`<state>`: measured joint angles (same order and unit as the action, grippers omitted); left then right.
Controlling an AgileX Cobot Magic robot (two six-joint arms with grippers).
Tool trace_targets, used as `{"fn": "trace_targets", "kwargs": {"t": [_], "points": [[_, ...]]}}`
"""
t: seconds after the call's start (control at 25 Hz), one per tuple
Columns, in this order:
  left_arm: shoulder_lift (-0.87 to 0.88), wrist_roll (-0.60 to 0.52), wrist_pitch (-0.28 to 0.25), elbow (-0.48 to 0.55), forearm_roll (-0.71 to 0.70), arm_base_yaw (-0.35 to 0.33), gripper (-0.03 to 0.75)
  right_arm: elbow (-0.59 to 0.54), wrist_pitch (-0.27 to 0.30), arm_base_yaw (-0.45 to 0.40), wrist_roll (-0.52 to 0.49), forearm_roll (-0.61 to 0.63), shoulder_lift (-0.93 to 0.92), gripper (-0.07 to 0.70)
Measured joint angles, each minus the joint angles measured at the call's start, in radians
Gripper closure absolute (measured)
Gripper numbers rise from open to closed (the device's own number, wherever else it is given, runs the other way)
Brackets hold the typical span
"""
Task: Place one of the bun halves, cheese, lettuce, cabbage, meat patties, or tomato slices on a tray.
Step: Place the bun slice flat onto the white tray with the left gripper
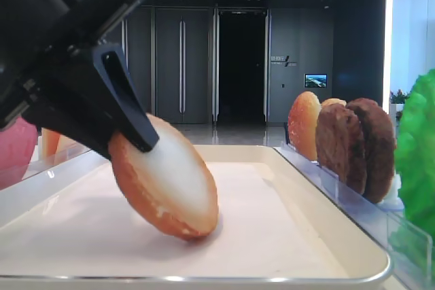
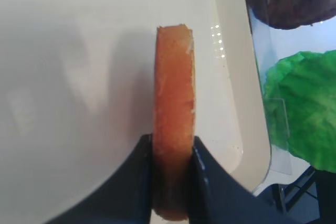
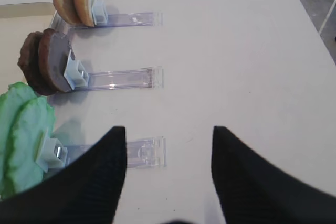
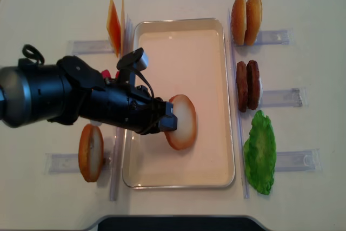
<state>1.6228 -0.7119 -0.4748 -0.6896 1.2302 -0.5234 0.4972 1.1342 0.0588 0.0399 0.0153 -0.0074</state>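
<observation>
While the cream tray [image 4: 181,179] lay lengthwise in the middle of the worktop [image 4: 303,198], the left arm reached in from the left over its near half. The left hand [image 4: 168,124] was pinching a bun half [image 4: 183,121] by its rim, crust on one side and pale face on the other. In the low side view the bun's lower edge seemed to touch the paper lining or sit just above it, tilted and not yet flat. So the placing step looked nearly done. The next move, as I judged it, called for spreading the hand so the bun tipped down inside the rim, then lifting away without dragging it.

The right hand [image 3: 169,182] hung spread and empty over the right side of the worktop, near the lettuce [image 4: 260,152], the two patties [image 4: 247,85] and two more bun halves [image 4: 246,20] in their clear racks. Cheese [image 4: 115,25] stood far left, and another bun half [image 4: 91,152] sat near left.
</observation>
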Motion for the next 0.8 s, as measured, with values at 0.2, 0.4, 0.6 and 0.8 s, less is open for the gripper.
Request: {"fn": "trace_targets", "kwargs": {"t": [0.2,0.4,0.6,0.8], "points": [[0.063,-0.093,0.005,-0.025,0.072,0.000,0.589,0.000,0.000,0.000,0.000,0.000,0.000,0.249],[0.078,-0.126,0.005,-0.039,0.088,0.000,0.591,0.000,0.000,0.000,0.000,0.000,0.000,0.249],[0.078,-0.128,0.003,-0.039,0.088,0.000,0.591,0.000,0.000,0.000,0.000,0.000,0.000,0.249],[0.078,-0.128,0.001,-0.039,0.088,0.000,0.547,0.000,0.000,0.000,0.000,0.000,0.000,0.249]]}}
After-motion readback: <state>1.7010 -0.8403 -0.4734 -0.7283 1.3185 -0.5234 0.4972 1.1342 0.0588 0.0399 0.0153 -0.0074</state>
